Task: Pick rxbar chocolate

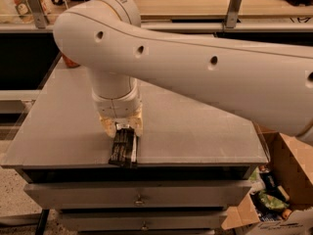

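The rxbar chocolate (pixel 122 148) is a flat dark bar with pale text lines. It lies on the grey table (pixel 195 126) near the front edge, long axis pointing toward me. My gripper (pixel 122 127) points straight down over the bar's far end. Its tan fingers (pixel 138 124) stand close on either side of the bar at its far end, while the bar rests on the table. The big white arm hides much of the table's back.
A red-orange can (pixel 70 62) peeks out behind the arm at the table's back left. Drawers (pixel 139 199) sit below the tabletop. An open cardboard box (pixel 274 199) with packets stands on the floor at the lower right. A shelf rail runs along the back.
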